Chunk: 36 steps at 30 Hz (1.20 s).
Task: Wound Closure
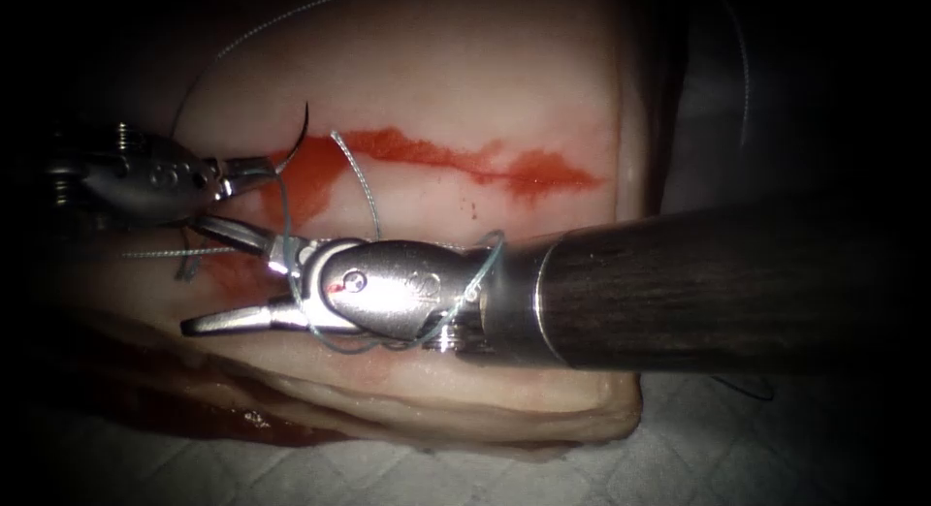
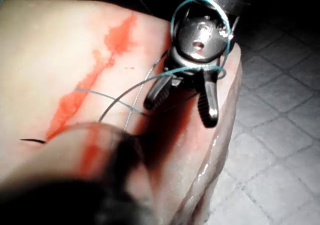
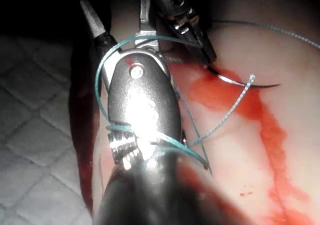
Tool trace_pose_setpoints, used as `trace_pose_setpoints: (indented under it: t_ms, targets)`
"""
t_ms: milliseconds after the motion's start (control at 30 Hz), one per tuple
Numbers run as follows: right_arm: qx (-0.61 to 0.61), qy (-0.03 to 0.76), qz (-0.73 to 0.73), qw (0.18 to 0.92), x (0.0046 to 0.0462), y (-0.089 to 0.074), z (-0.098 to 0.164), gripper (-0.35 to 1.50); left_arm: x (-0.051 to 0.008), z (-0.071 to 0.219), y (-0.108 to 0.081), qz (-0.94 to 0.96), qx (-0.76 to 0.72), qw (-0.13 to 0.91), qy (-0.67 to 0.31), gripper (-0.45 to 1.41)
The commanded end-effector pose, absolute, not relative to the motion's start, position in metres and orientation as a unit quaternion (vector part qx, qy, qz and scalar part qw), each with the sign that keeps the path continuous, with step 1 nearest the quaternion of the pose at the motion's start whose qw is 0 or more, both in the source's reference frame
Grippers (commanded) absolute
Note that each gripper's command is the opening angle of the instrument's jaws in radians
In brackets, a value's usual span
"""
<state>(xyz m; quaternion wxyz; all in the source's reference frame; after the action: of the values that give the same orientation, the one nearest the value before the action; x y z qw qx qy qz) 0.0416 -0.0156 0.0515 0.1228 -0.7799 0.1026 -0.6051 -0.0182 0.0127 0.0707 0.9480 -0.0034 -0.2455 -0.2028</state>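
Note:
The pale tissue [image 1: 436, 70] bears a cut [image 1: 456, 162] marked by red fluid. At the cut's left end my left tool [image 1: 264, 167] is shut on the dark curved needle [image 1: 299, 138] near one end. The rest of the needle arcs upward, free of the tissue. The same tool [image 3: 209, 56] and needle [image 3: 245, 82] appear in the right wrist view. My right tool [image 1: 190, 273] lies below the cut with its jaws open and nothing between them. Teal thread [image 1: 480, 273] is looped around its wrist, also visible as thread [image 2: 200, 2]. The right tool [image 2: 180, 114] stands wide open there too.
A loose thread end [image 1: 354, 172] lies across the cut's left part. Short thread ends [image 1: 160, 253] lie at the tissue's left. The right tool's dark shaft [image 1: 727, 288] covers the tissue's lower right. White quilted cloth [image 1: 737, 448] lies under the tissue.

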Motion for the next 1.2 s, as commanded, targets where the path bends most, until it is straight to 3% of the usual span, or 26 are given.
trace_pose_setpoints:
  t_ms: [33,400,500,533,633,700,800,1033,1200]
  targets:
    - [-0.782,0.113,-0.599,0.133,0.0420,-0.0154,0.0511,0.79,-0.0187,0.0717,0.0122,-0.204,0.006,0.949,-0.239,-0.45]
    - [-0.783,0.126,-0.585,0.169,0.0400,-0.0132,0.0507,0.77,-0.0177,0.0723,0.0089,-0.218,0.091,0.939,-0.252,-0.45]
    - [-0.765,0.041,-0.612,0.195,0.0403,-0.0128,0.0506,0.83,-0.0185,0.0719,0.0084,-0.221,0.105,0.934,-0.261,-0.45]
    - [-0.753,-0.031,-0.617,0.226,0.0409,-0.0127,0.0502,0.79,-0.0195,0.0713,0.0079,-0.219,0.114,0.932,-0.266,-0.45]
    - [-0.741,-0.076,-0.611,0.268,0.0415,-0.0127,0.0496,0.84,-0.0205,0.0704,0.0073,-0.213,0.121,0.931,-0.271,-0.45]
    - [-0.723,-0.125,-0.602,0.315,0.0418,-0.0129,0.0488,1.03,-0.0215,0.0690,0.0068,-0.207,0.131,0.930,-0.274,-0.45]
    - [-0.698,-0.151,-0.618,0.329,0.0414,-0.0130,0.0486,1.13,-0.0223,0.0674,0.0067,-0.204,0.135,0.928,-0.282,-0.45]
    - [-0.625,-0.139,-0.678,0.360,0.0397,-0.0128,0.0489,1.01,-0.0227,0.0657,0.0074,-0.199,0.112,0.928,-0.295,-0.45]
    - [-0.571,-0.071,-0.678,0.458,0.0375,-0.0134,0.0499,0.99,-0.0215,0.0670,0.0089,-0.207,0.068,0.938,-0.271,-0.45]
